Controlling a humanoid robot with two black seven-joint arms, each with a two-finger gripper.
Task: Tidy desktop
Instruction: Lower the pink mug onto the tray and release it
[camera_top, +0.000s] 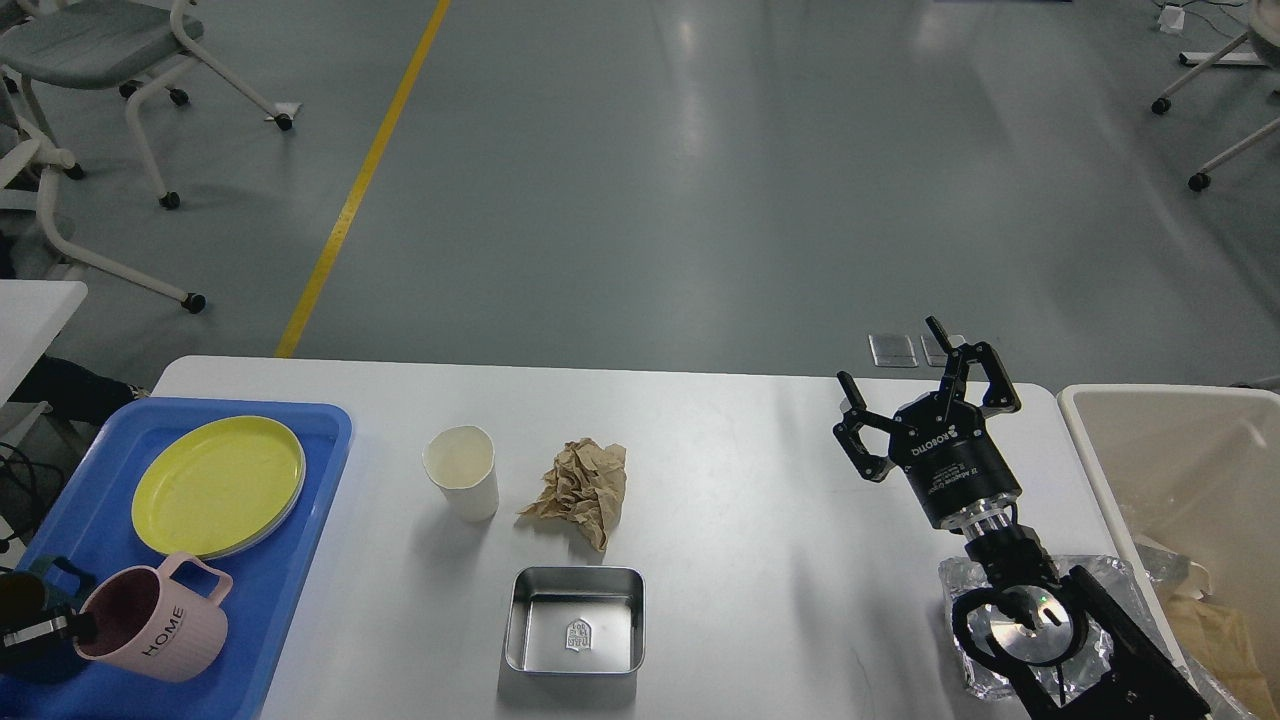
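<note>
The right gripper (918, 385) hangs spread and empty above the far right of the desktop (740, 500). The left gripper (40, 628) pinches the mug (155, 622) rim over the tray (270, 620).

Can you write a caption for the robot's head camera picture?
Pink mug on blue tray; open right gripper above the desktop.

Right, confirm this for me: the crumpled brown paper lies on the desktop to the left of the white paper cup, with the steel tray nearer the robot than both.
Not quite. In the head view the crumpled brown paper lies on the desktop to the right of the white paper cup, not the left. The rest holds: the steel tray sits nearer the robot than both.
</note>
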